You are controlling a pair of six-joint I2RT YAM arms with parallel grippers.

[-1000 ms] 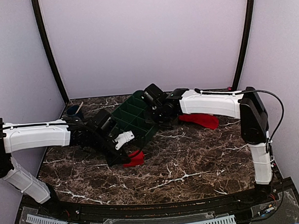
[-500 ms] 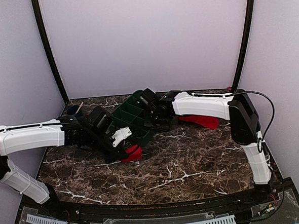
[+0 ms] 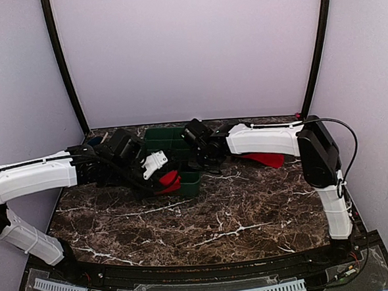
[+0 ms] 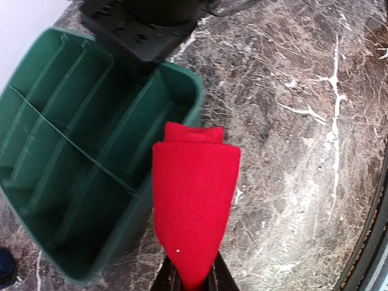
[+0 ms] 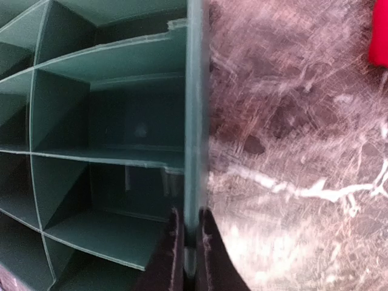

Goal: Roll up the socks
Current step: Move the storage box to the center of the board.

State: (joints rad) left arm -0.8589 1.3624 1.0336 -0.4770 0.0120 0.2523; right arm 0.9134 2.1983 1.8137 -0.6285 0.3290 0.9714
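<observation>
My left gripper is shut on a rolled bright red sock and holds it over the near right corner of the green divided tray; in the top view the sock sits at the tray's front rim. My right gripper is shut on the tray's right wall, seen from above at the tray's far right side. A second red sock lies flat on the marble table behind my right forearm; its edge shows in the right wrist view.
A dark blue cup-like object stands at the far left by the back wall. The tray's compartments look empty in both wrist views. Marble tabletop stretches in front of the tray.
My left gripper lifted the rolled sock from the table up and back to the tray's front rim. My right gripper came down and closed on the tray's right wall, and the tray turned square to the table.
</observation>
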